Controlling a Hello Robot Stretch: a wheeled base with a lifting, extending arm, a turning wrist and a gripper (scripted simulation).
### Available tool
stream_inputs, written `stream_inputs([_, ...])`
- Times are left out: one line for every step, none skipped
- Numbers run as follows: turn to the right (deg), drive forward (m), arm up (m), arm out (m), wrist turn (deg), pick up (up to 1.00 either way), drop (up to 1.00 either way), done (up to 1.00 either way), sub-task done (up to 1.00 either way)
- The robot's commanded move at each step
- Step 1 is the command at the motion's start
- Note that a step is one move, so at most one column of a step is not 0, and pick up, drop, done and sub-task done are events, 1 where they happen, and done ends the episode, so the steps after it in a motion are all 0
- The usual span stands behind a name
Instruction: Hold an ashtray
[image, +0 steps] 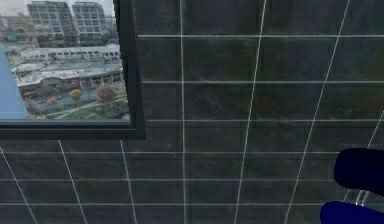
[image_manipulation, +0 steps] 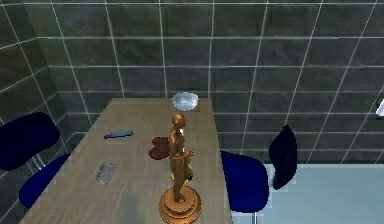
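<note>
Forward view first: dark tiled wall (image: 250, 100) straight ahead, pale grout lines criss-crossing it. On this view's left, one dark-framed window (image: 60, 55) looking out over city buildings and trees. Down at the right edge, one blue chair (image: 362, 170), just a rounded slice of it, with a second blue curve below it in the corner.

Over to the arm side view: one long wooden table (image_manipulation: 135, 190) running away toward the same dark tiles. At the far end, close to the wall, one pale, glassy round bowl (image_manipulation: 183, 100), most likely the ashtray, sitting flat on the tabletop. Right in line with it at the near end, one tall golden statue (image_manipulation: 180, 165) of a standing figure on a round base, upright, its head reaching up almost to the bowl in the picture. Just beside the statue's middle, one dark reddish lump (image_manipulation: 160, 150), too small to name. Further toward this view's left, one slim dark thing (image_manipulation: 120, 134) lying flat and one small grey flat thing (image_manipulation: 106, 173), well apart from each other. So four small bits, counting a yellow-green one partly hidden behind the statue, plus bowl plus statue on the table, six in all.

Two blue chairs counted here: left chair (image_manipulation: 25, 135) drawn up by the table's left side, right chair (image_manipulation: 245, 180) tucked against the right side, its dark back turned outward. Beyond that, a pale flat surface (image_manipulation: 320, 195) in the bottom right corner.

Gripper's state: cannot tell from these pictures
</note>
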Motion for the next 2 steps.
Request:
stream_inputs([0.0,0.00,0.50,0.00,0.0,0.00,0.00,0.00,0.00])
stream_inputs([0.0,0.00,0.36,0.00,0.0,0.00,0.00,0.00,0.00])
